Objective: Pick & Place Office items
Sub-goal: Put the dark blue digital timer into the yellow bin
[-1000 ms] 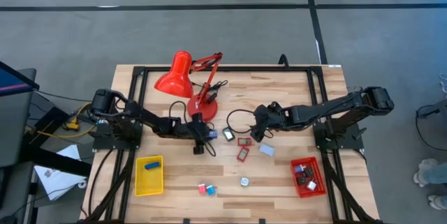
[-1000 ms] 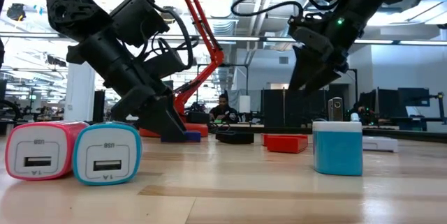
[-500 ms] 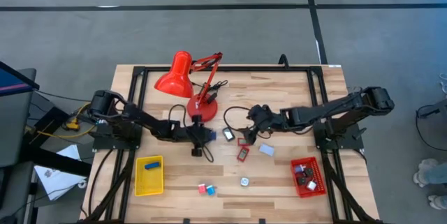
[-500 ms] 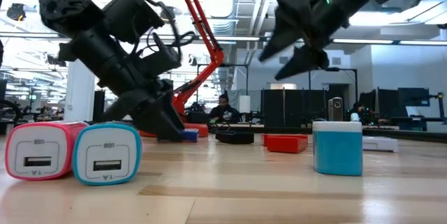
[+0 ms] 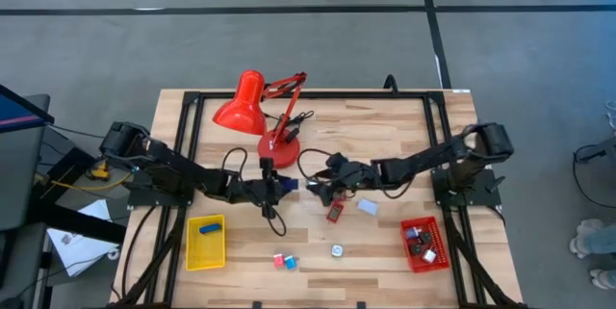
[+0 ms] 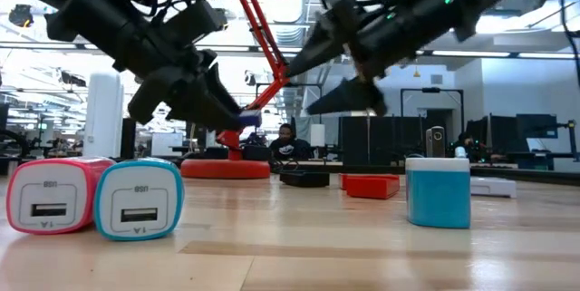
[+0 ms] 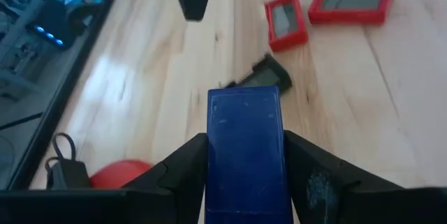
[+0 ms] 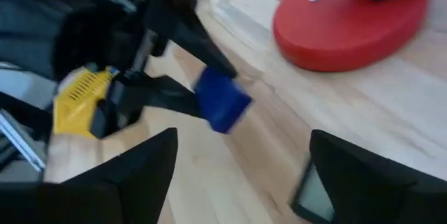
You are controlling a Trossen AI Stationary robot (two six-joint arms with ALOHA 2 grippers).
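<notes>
From above, a pale wooden table [image 5: 385,116] with a black frame carries a glossy red lamp [image 5: 252,107], whose round base stands near the table's middle. The left gripper [image 5: 285,185] sits just in front of the lamp base, clenched on a small dark-blue block [image 5: 283,183]. The right gripper [image 5: 322,184] reaches in from the other side, its fingers spread, close to the block but apart from it. Just beside the right gripper, away from the lamp, lie a flat red-framed piece [image 5: 334,213] and a pale grey piece [image 5: 367,207]. Farther from the lamp sit a small round item [image 5: 337,249], a pink-and-blue pair [image 5: 284,262], a yellow tray [image 5: 205,243] holding a blue piece, and a red tray [image 5: 423,244] with several small items.

At table height, two rounded chargers, one pink [image 6: 50,195], one teal [image 6: 138,198], each with a white face and a slot, stand touching in the foreground. A blue box with a white lid [image 6: 439,190] stands well apart from them. The lamp base [image 6: 225,169] lies behind; both arms hang above it, the blue block [image 6: 249,118] showing at the left gripper's tip.

The left wrist view shows the block [image 7: 244,151] as a smooth rectangular slab gripped between two dark fingers [image 7: 314,175]. Beyond it lie two red-framed flat pieces [image 7: 284,20] and a dark flat one [image 7: 267,75] on the wood grain.

The right wrist view shows its own fingers [image 8: 133,172] wide apart, the block [image 8: 221,100] held by the other gripper, and the lamp base [image 8: 349,23] beyond.
</notes>
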